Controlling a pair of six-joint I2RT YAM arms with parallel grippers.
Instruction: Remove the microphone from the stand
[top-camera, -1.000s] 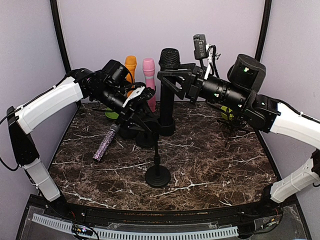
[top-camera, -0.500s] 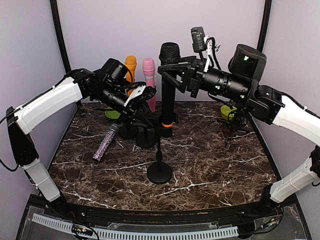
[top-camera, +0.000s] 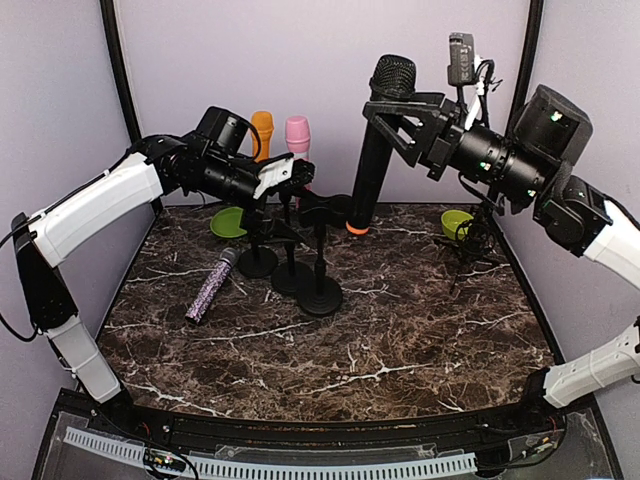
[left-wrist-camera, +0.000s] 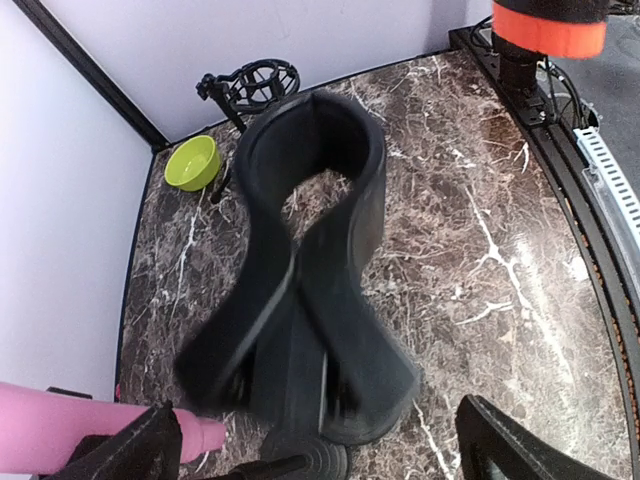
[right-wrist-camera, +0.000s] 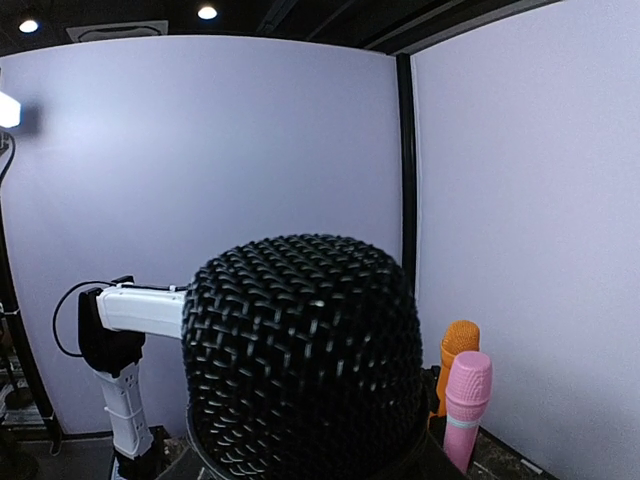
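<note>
The black microphone (top-camera: 372, 160), with a mesh head (right-wrist-camera: 300, 350) and an orange ring at its foot (left-wrist-camera: 548, 24), hangs tilted in the air, clear of the stand. My right gripper (top-camera: 388, 128) is shut on its upper body. The black stand (top-camera: 320, 250) rests on its round base, and its empty clip (left-wrist-camera: 315, 190) looks blurred in the left wrist view. My left gripper (top-camera: 288, 196) stands open just left of the clip, one finger (left-wrist-camera: 125, 455) on each side and nothing between them.
An orange microphone (top-camera: 262, 128) and a pink microphone (top-camera: 297, 138) stand in holders at the back. A purple glitter microphone (top-camera: 212, 285) lies on the marble at the left. Green bowls sit at back left (top-camera: 228, 222) and back right (top-camera: 457, 222), beside a black shock mount (top-camera: 470, 250).
The right gripper has lifted the microphone up and to the right, out of the clip. The left gripper has opened and let go of the stand, which has shifted toward the back.
</note>
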